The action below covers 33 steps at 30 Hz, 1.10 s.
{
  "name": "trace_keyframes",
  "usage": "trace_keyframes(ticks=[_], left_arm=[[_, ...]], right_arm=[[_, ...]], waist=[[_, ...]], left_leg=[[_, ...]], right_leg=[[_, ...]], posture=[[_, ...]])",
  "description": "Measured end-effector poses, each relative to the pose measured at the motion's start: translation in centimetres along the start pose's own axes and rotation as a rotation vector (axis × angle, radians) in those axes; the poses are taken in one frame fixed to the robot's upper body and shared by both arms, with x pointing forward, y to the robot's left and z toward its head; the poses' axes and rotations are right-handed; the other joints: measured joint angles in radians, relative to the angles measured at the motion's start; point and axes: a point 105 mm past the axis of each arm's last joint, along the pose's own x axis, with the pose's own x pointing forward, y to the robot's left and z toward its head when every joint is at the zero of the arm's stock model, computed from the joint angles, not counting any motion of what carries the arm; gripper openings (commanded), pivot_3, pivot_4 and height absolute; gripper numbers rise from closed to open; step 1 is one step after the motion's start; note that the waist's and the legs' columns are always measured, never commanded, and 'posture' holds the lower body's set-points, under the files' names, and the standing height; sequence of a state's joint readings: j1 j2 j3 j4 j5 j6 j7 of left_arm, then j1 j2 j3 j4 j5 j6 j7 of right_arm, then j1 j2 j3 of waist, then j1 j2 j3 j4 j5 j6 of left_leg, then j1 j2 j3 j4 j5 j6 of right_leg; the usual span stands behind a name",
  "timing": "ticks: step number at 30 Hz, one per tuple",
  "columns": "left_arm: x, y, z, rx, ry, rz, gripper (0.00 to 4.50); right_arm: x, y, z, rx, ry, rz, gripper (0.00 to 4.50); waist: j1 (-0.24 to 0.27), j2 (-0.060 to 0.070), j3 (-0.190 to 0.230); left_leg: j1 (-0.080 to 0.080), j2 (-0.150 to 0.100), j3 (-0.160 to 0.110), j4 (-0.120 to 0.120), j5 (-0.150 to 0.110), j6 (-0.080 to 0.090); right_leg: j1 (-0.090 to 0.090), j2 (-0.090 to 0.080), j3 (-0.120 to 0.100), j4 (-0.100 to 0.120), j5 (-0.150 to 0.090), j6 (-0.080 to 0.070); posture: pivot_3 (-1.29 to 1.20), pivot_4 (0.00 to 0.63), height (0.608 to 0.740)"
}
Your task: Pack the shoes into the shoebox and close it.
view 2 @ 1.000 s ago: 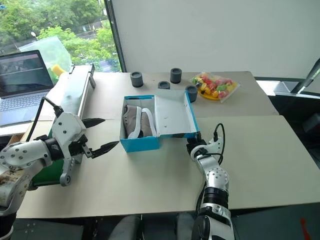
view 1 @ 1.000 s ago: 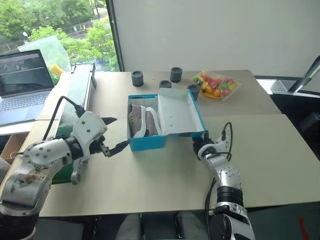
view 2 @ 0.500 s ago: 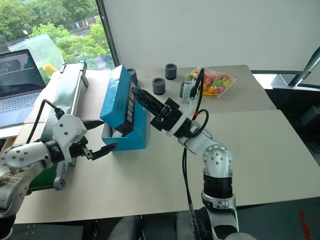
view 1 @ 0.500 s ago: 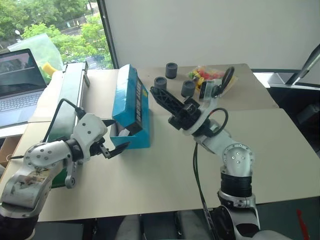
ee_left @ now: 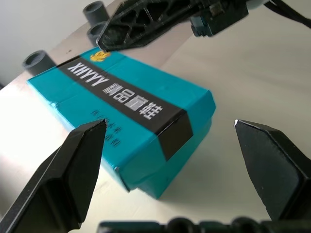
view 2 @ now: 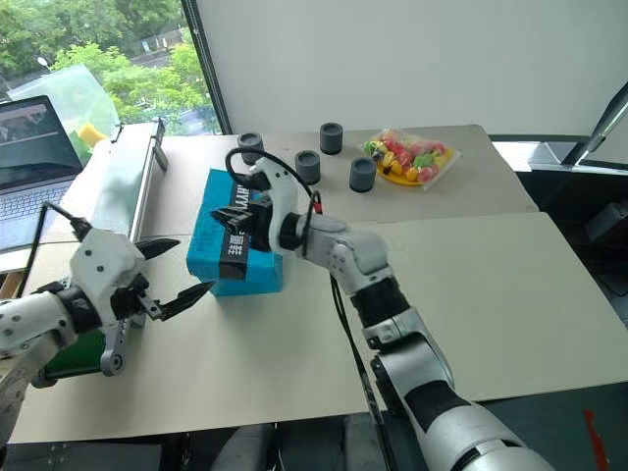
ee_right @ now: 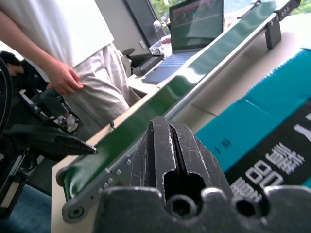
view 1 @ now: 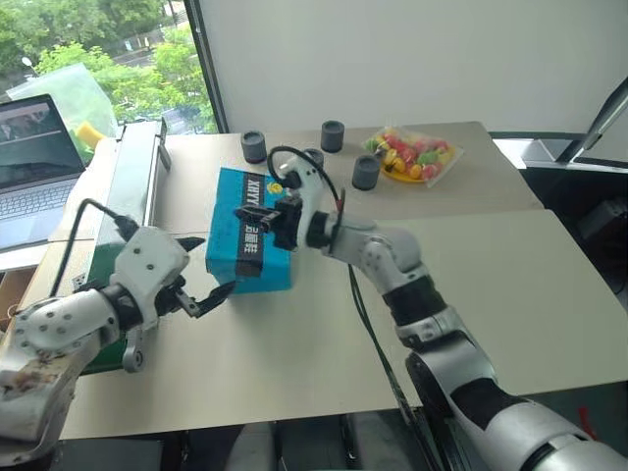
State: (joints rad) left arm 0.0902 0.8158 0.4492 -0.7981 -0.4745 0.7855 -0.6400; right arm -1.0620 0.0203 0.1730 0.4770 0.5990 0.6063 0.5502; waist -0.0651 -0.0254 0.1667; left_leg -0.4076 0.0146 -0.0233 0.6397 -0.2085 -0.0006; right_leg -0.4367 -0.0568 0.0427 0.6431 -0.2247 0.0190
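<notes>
The turquoise shoebox [view 1: 257, 257] lies on the table with its lid down, a black band with white lettering across the top. The shoes are hidden inside it. My right gripper [view 1: 243, 212] is shut, lying level across the lid top and pointing left; whether it touches the lid I cannot tell. It holds nothing. My left gripper [view 1: 216, 265] stands open just off the box's near left corner, apart from it. From the left wrist, the shoebox [ee_left: 131, 111] sits beyond the two spread fingers [ee_left: 73, 170], with the right gripper [ee_left: 146, 24] over its far end.
A long green conveyor [view 1: 128, 186] runs along the table's left side, with a laptop [view 1: 34, 147] beyond it. Several dark grey cylinders [view 1: 333, 134] and a bag of colourful items [view 1: 412, 157] sit at the back. A person [ee_right: 73, 48] stands beside the conveyor.
The lid has swung from open, through upright, down onto the box. My right gripper rose from the table, swept left and now lies over the lid. My left gripper stayed in place.
</notes>
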Motion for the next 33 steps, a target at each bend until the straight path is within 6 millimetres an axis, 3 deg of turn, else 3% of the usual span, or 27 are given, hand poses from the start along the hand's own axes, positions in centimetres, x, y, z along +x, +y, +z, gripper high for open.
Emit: trace_keyframes(ticks=[3,6,9,14,25,33], left_arm=[[-1.2,0.4,-0.7,-0.025,0.029,0.058,4.5],[-2.1,0.9,-0.7,-0.027,0.038,0.113,4.5],[-2.2,0.9,-0.7,-0.027,0.037,0.128,4.5],[-2.2,0.8,-0.4,-0.028,0.021,0.144,4.5],[-1.4,0.4,0.0,-0.04,-0.01,0.137,4.5],[-0.8,0.2,0.3,-0.073,-0.047,0.146,4.5]], right_arm=[[0.6,-0.1,0.3,-0.036,-0.003,0.013,0.03],[1.6,0.3,-1.2,-0.054,0.037,0.032,0.03],[2.8,1.3,-3.6,-0.126,0.146,0.054,0.03],[2.6,0.0,-8.2,-0.279,0.383,-0.01,0.03],[2.2,-1.1,-9.4,-0.376,0.45,-0.043,0.03],[2.2,-1.4,-9.9,-0.479,0.476,-0.052,0.03]], waist=[[0.004,0.0,0.0],[0.002,0.0,0.0],[-0.001,0.0,0.0],[-0.001,-0.001,0.0],[-0.002,-0.001,-0.001],[0.001,-0.001,-0.001]], left_leg=[[0.0,0.0,-0.001,0.0,-0.001,-0.001],[0.0,0.0,0.0,0.0,-0.001,-0.001],[0.0,0.0,0.0,0.0,-0.001,-0.001],[0.0,0.0,-0.001,0.0,0.0,-0.002],[0.004,0.0,0.0,0.0,-0.001,-0.002],[0.018,0.0,-0.001,0.0,-0.001,-0.002]], right_leg=[[0.0,0.0,-0.001,-0.001,0.0,0.0],[0.0,0.0,-0.001,0.0,0.0,0.0],[0.0,0.0,-0.001,0.0,0.0,-0.001],[0.0,0.0,-0.001,0.0,0.0,-0.001],[0.002,0.0,-0.001,0.001,0.0,-0.001],[0.017,0.0,-0.001,-0.001,-0.001,-0.001]], posture=[[0.0,0.15,0.736],[0.0,0.15,0.736],[0.0,0.15,0.736],[0.0,0.15,0.736],[0.0,0.15,0.736],[0.0,0.15,0.736]])
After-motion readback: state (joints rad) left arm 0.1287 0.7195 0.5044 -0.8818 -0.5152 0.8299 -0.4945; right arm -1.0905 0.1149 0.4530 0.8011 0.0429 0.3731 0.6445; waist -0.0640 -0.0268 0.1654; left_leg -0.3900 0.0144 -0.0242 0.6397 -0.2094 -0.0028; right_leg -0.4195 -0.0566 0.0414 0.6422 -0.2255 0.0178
